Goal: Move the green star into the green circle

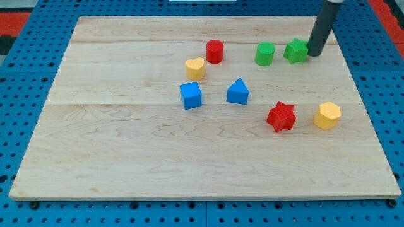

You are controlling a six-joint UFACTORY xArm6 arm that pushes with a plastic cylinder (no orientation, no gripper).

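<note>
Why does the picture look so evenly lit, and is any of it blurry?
Camera view: soft light, only faint shadows under blocks like the red star; no glare on the wooden board; blocks sharp; my tip beside the green star looks sharp too.

Straight dark grey rod, smooth and cylindrical, down to my tip [315, 54]
</note>
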